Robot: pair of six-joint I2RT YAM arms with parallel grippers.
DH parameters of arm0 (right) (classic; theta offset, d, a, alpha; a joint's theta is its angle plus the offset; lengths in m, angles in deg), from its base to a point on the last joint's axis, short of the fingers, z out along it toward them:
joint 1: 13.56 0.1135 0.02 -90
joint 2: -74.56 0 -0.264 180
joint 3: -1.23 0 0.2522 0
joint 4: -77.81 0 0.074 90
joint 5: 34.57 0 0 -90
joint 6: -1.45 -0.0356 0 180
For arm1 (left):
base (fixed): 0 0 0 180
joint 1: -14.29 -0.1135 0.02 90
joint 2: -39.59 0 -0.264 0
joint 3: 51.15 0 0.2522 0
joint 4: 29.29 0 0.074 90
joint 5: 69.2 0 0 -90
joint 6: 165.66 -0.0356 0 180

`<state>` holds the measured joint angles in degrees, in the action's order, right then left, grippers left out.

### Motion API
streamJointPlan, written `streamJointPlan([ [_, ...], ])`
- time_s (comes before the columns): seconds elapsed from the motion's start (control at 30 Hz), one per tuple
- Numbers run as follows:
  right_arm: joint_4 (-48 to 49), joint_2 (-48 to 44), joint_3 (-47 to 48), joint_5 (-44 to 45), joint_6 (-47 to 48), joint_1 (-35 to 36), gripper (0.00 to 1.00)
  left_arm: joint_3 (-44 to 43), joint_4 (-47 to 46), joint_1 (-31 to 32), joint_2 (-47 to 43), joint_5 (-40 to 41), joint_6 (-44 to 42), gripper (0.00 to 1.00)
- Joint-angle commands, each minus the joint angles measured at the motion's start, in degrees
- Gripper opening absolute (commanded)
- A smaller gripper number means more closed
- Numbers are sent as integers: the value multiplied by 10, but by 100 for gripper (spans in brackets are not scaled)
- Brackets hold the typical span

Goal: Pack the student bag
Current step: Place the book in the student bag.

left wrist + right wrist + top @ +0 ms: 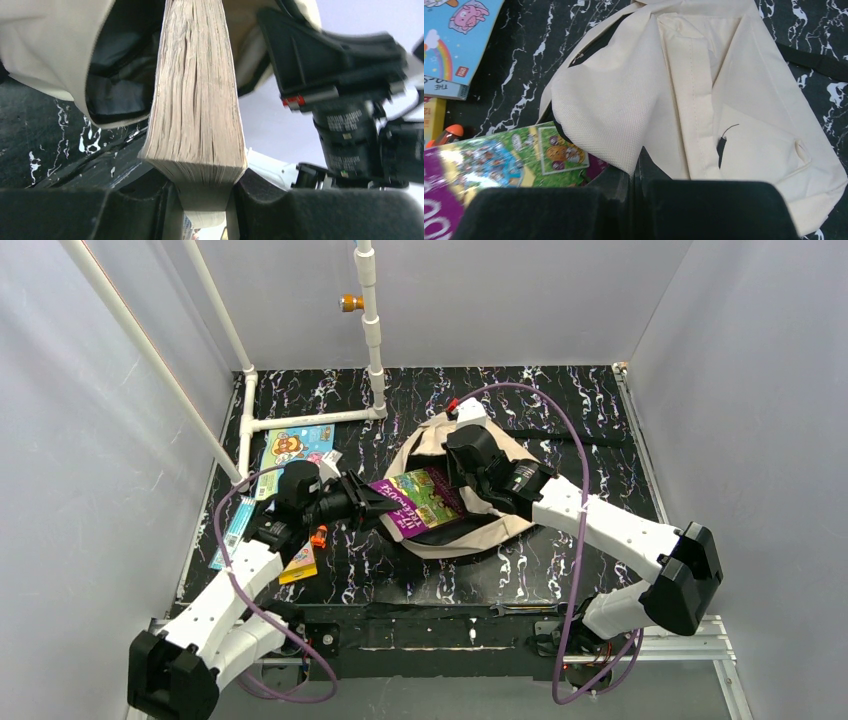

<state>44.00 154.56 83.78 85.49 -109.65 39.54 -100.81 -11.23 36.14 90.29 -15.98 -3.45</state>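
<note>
The student bag [470, 535] lay on the black marbled table [560, 400], right of centre, its mouth facing left. The left gripper [383, 502] was clamped on the near edge of a purple and green paperback book [425, 500], holding it level with its far end at the bag's mouth. In the left wrist view the page block stood squeezed between the fingers [150, 210]. The right gripper [466, 490] was closed, pinching a fold of the bag's beige fabric at the opening and lifting it over the book's corner. A blue picture book [295, 447] lay at the far left, with an orange-capped marker [319, 537] nearer.
</note>
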Motion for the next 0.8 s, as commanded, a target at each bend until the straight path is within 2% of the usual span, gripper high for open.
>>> streamJointPlan([
  [0.0,83,-20,15,-40,-27,0,1,0,-71,1,32,57,46,0],
  [0.1,83,-19,16,-48,-38,0,1,-18,-85,12,61,109,42,0],
  [0.2,76,-13,24,-49,-41,0,1,-42,-151,19,121,74,66,0],
  [0.43,78,-11,29,-49,-37,-1,1,-57,-260,73,218,83,97,0],
  [0.57,74,-10,33,-49,-35,-1,1,-61,-336,104,254,138,72,0],
  [0.67,70,-10,37,-46,-34,-1,1,-70,-339,120,279,185,41,0],
  [0.77,72,-16,36,-46,-32,-1,1,-91,-351,121,328,194,42,0],
])
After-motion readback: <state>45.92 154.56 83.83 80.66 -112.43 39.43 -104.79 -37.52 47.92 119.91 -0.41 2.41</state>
